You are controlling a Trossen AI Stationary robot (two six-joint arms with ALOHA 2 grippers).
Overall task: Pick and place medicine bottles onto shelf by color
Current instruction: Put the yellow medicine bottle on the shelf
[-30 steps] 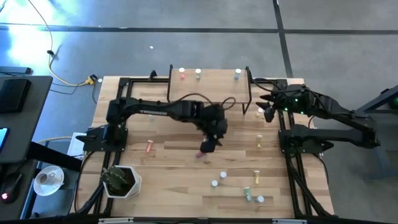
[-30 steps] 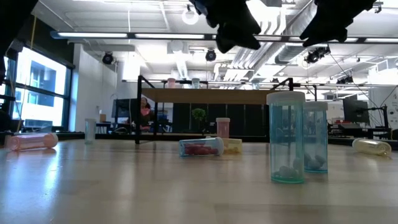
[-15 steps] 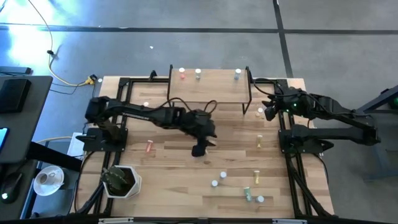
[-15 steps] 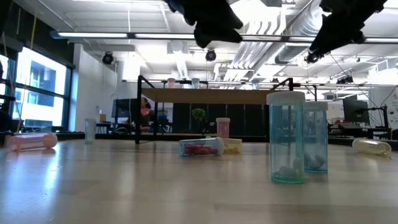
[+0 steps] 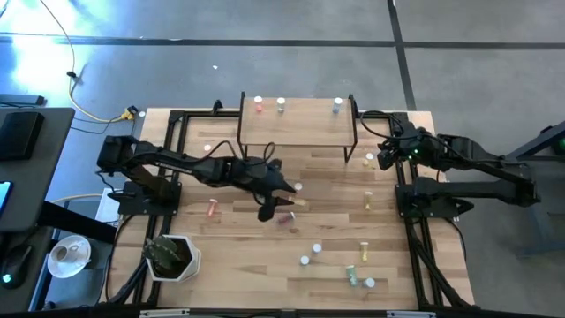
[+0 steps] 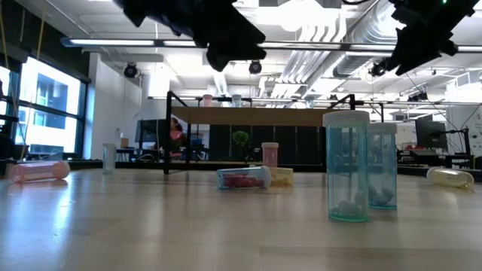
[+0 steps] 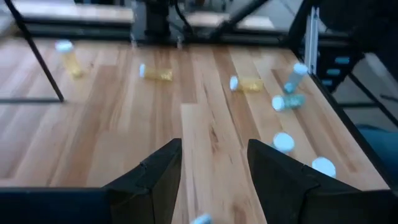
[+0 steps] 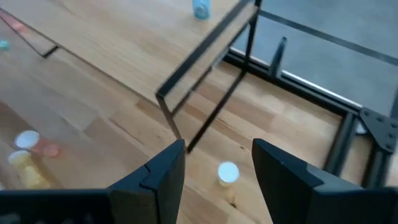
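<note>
The shelf (image 5: 296, 124) stands at the table's far middle with three medicine bottles (image 5: 281, 104) upright along its far edge. More bottles are scattered on the table: a red one (image 5: 287, 217) lying near the middle, a pink one (image 5: 212, 208) to the left, and yellow (image 5: 368, 200) and blue-grey ones (image 6: 346, 165) to the right. My left gripper (image 5: 275, 205) hangs open above the table's middle, just left of the red bottle, with nothing between its fingers (image 7: 155, 174). My right gripper (image 5: 381, 159) waits open beside the shelf's right legs, above a yellow bottle (image 8: 228, 175).
A white pot with a plant (image 5: 172, 256) stands at the near left corner. Black frame rails (image 5: 410, 221) run along both sides of the table. The shelf's thin black legs (image 8: 211, 118) stand close to my right gripper.
My left gripper has drawn back toward the table's left edge, tipping from steeply down to nearer level. It stays open. My right gripper has turned on its wrist and stayed almost in place. No bottle has moved.
</note>
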